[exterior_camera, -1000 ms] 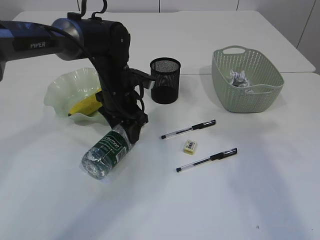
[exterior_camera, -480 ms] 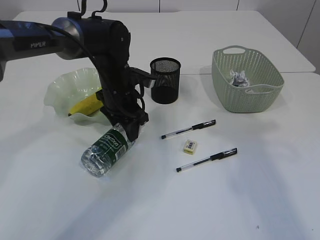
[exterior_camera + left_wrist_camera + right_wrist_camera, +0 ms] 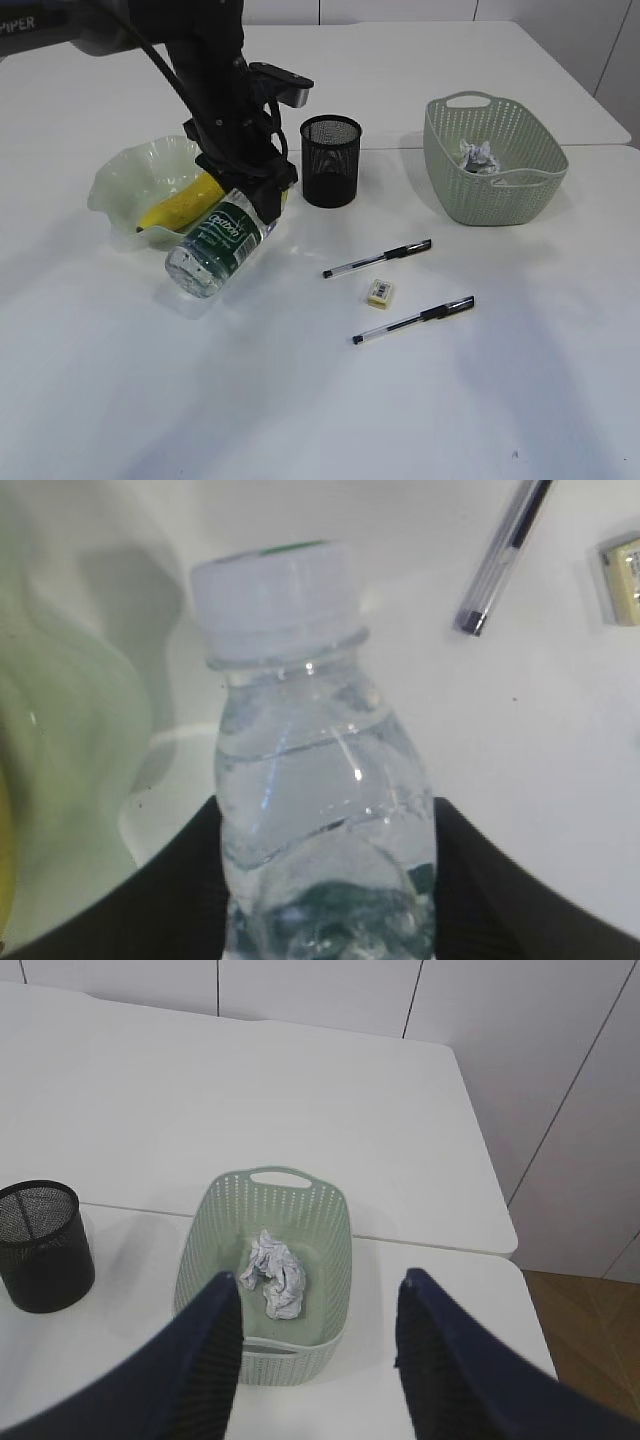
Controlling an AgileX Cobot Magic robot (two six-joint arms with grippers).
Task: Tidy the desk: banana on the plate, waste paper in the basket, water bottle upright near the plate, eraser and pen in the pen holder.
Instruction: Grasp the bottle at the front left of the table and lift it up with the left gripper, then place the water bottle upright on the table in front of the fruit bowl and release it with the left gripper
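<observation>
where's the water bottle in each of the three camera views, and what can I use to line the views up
Exterior view: the water bottle hangs tilted left of centre in the left gripper, in front of the plate.
Left wrist view: it fills the centre, white cap up.
Right wrist view: not in it.
Shared landmark: the black mesh pen holder, in the exterior and right wrist views; a pen links the exterior and left wrist views.

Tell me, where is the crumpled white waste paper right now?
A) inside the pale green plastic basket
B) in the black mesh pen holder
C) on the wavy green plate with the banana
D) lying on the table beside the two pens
A: the crumpled white waste paper lies on the floor of the pale green plastic basket, as both the exterior and right wrist views show.
</observation>
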